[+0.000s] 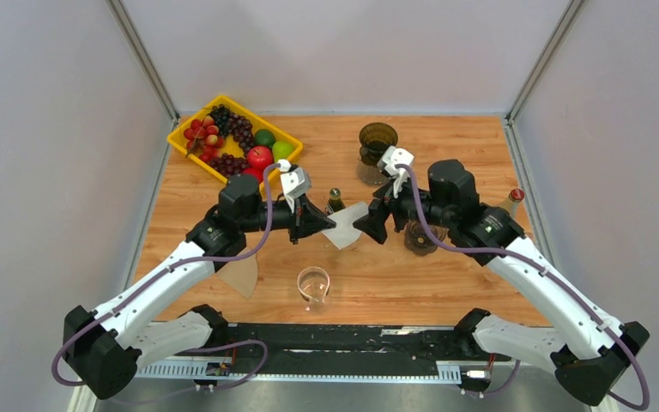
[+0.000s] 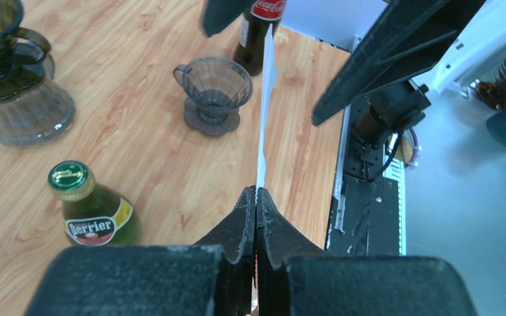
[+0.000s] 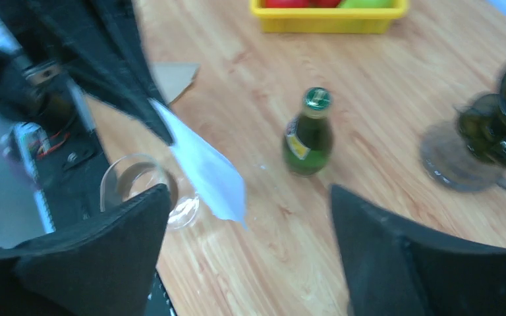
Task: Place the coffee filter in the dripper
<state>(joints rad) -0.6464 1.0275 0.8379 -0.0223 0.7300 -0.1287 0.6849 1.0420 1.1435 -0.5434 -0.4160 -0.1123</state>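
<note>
The left gripper (image 2: 256,191) has its two black fingers closed tight on one edge of a white paper coffee filter (image 2: 267,79). The filter is seen edge-on, a thin sheet running straight out from the fingertips in the air above the wooden table (image 2: 151,164). Opposite it, the right gripper (image 1: 362,225) has its jaws wide apart and holds nothing. Its fingers appear to sit on either side of the filter's free end without touching it.

Beyond the left fingertips and a little to their left, a smoky clear dripper (image 2: 214,92) stands upright and empty on the table. A green Perrier bottle (image 2: 92,214) stands nearer, well off to the left.

The filter is likely very light, thin and floppy, easy to crease or tear, and apt to slip from hard fingers. A gentle pinch near a folded seam or the rim seems the best hold, so that the cone can open before it is lowered into the dripper.
</note>
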